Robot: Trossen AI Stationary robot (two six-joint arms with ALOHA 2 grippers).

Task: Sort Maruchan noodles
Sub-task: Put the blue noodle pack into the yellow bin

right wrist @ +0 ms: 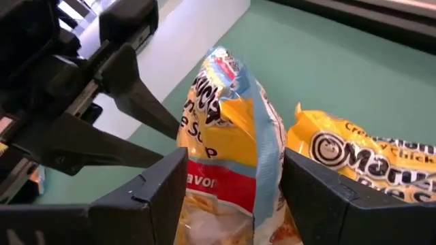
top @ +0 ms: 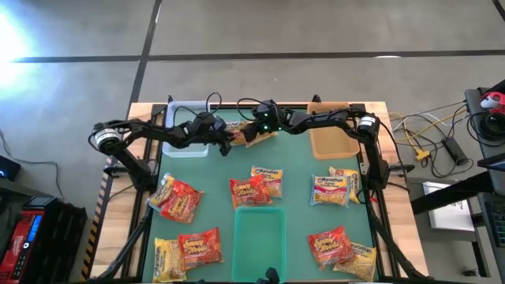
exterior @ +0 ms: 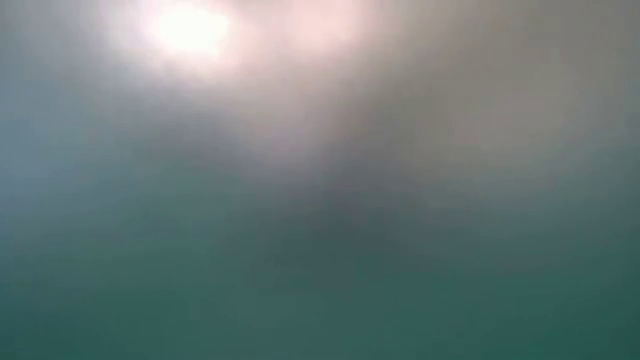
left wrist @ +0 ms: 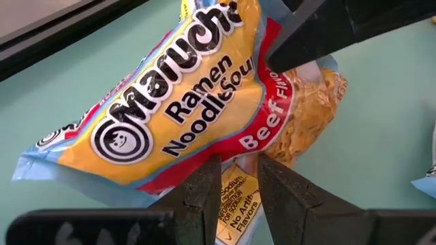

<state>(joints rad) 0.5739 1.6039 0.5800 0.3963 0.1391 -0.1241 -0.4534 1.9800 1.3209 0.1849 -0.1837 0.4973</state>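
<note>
While grey concrete floor (top: 252,31) surrounds the green mat (top: 296,225), both grippers pinch one beef Maruchan packet (left wrist: 184,102) beside the clear tray (top: 185,130): left gripper (left wrist: 235,194) narrowly, right gripper (right wrist: 235,187) wide.

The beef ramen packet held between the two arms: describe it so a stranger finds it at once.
Start at the green mat's far edge, between the clear plastic tray and the brown tray. There both arms meet over one crinkly yellow ramen packet with a red beef band. Unlike the packets lying flat nearer, it is pinched by both grippers' fingers.
</note>
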